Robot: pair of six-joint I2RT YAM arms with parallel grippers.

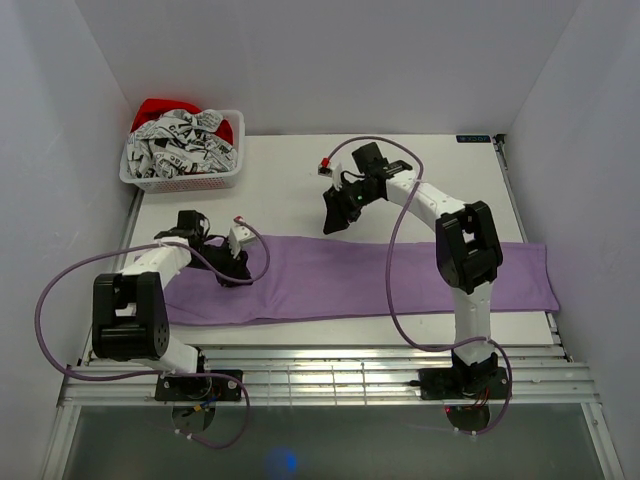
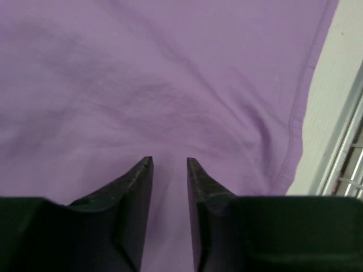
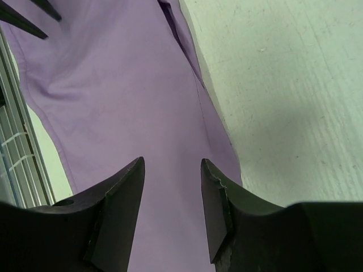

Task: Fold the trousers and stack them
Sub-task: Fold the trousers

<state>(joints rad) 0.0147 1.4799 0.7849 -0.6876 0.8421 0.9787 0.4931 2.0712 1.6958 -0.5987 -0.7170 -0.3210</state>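
Observation:
The lilac trousers lie flat in a long band across the near half of the table. My left gripper is low over their left end. In the left wrist view its jaws stand a little apart with smooth cloth below and between them, and nothing is held. My right gripper hangs open above the far edge of the trousers near the middle. In the right wrist view it is empty, over the cloth's far hem.
A white basket of crumpled clothes stands at the far left corner. Bare white table lies behind the trousers and shows in the right wrist view. A slatted metal rail runs along the near edge.

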